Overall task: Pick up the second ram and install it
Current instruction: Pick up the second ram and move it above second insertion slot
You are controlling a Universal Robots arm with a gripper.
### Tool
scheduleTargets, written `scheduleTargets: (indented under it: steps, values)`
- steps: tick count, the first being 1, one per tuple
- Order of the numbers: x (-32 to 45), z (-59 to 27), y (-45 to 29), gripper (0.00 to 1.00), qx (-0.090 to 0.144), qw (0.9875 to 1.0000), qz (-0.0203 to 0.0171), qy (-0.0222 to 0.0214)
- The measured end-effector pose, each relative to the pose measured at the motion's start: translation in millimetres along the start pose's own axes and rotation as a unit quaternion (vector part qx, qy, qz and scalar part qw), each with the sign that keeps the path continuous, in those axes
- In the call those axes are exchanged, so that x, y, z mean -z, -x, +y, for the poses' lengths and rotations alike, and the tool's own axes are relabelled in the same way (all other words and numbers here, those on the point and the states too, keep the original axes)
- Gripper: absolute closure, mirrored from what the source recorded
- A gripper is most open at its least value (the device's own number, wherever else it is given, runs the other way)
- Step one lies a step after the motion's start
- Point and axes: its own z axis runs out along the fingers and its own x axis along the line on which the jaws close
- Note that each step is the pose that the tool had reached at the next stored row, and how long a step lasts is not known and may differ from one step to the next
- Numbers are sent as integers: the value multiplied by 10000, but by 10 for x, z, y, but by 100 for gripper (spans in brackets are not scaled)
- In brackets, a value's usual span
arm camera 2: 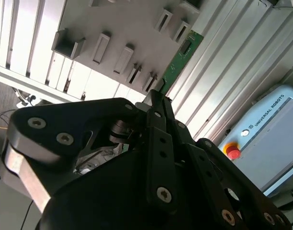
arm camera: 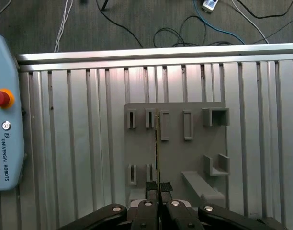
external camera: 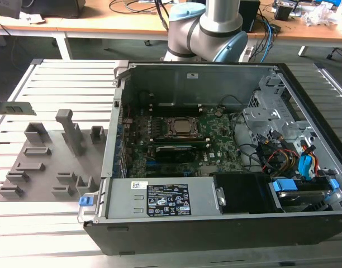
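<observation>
My gripper (arm camera: 158,186) is shut on the second ram (arm camera: 157,143), a thin green board seen edge-on in the first wrist view. In the second wrist view the ram (arm camera 2: 181,55) sticks out past the black fingertips (arm camera 2: 156,98), its green face and a dark chip showing. It hangs well above the grey holder tray (arm camera: 194,153), over the tray's narrow slots. The open computer case (external camera: 215,223) lies to the exterior view's right of the tray (external camera: 45,167). On its motherboard, a long dark module (external camera: 174,149) sits just in front of the CPU socket (external camera: 182,127).
The tray rests on a slatted aluminium table (arm camera: 79,143). A teach pendant with a red button (arm camera: 0,98) lies beside the table. Cables run over the floor (arm camera: 185,28). Inside the case are drive cages, coloured wires (external camera: 294,162) and a labelled power supply (external camera: 165,200).
</observation>
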Motion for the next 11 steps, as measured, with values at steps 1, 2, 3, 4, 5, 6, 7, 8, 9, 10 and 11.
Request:
scheduleTargets:
  steps: [1,2,3,4,5,6,7,8,9,10,11]
  values:
    - [10,0,0,87,0,10000,0,0]
    - [26,0,0,87,0,10000,0,0]
    - [44,0,0,87,0,10000,0,0]
    - [61,1,0,87,0,10000,0,0]
    - [86,1,0,87,0,10000,0,-1]
    - [109,1,0,87,0,10000,0,0]
    - [143,1,0,87,0,10000,0,0]
    - [166,2,0,87,0,10000,0,0]
    - [180,2,0,87,0,10000,0,0]
    - [203,2,0,87,0,10000,0,-1]
    - [231,2,0,87,0,10000,0,0]
